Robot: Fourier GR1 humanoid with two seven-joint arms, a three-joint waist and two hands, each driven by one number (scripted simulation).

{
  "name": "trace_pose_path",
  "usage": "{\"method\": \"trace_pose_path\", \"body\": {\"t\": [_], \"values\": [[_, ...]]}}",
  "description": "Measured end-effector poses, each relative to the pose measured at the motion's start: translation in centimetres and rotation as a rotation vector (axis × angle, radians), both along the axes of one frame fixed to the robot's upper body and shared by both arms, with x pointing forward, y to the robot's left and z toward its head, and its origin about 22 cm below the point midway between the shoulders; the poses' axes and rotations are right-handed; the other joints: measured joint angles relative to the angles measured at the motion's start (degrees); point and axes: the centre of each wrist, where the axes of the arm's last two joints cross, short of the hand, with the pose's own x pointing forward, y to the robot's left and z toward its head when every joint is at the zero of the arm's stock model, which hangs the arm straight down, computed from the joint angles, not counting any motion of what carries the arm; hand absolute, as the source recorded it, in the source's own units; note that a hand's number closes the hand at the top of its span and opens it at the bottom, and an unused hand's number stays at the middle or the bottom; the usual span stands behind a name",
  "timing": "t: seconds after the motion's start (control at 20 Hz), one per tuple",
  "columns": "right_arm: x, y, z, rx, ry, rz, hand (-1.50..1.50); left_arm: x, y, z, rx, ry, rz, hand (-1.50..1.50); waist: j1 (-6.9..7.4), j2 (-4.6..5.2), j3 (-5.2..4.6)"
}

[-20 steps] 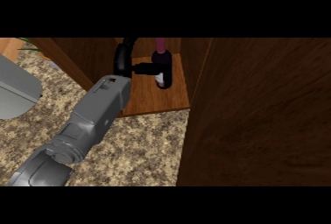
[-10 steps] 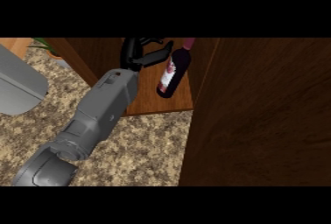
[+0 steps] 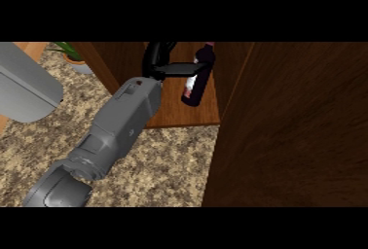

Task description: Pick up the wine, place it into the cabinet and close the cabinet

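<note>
The wine bottle (image 3: pixel 197 82) is dark with a white label. It leans tilted inside the open cabinet, neck toward the back, its base on the wooden shelf (image 3: pixel 179 115). My left hand (image 3: pixel 159 57) reaches into the cabinet from the lower left. Its fingers (image 3: pixel 179 69) are open, off the bottle, to its left. The cabinet door (image 3: pixel 295 131) stands open as a broad dark wooden panel to the right of the bottle. My right hand does not show.
A speckled stone counter (image 3: pixel 165 170) lies below the shelf. A potted plant (image 3: pixel 69 54) stands at the back left beside the cabinet's side wall. A large grey rounded shape (image 3: pixel 27 82) fills the left edge.
The bottle has gone from upright to tilted and has shifted right, toward the door's edge. My left hand has let go of it, and the forearm has swung a little to the right.
</note>
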Motion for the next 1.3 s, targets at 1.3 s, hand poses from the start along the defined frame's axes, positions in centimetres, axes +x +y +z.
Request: {"method": "trace_pose_path", "body": {"t": [1.3], "values": [[0.0,-0.8,-0.1,-0.029,0.020,-0.072,-1.50,-7.4,0.2,-6.0,-0.178,0.066,-0.196,-1.50,3.93,-1.54,0.03]]}}
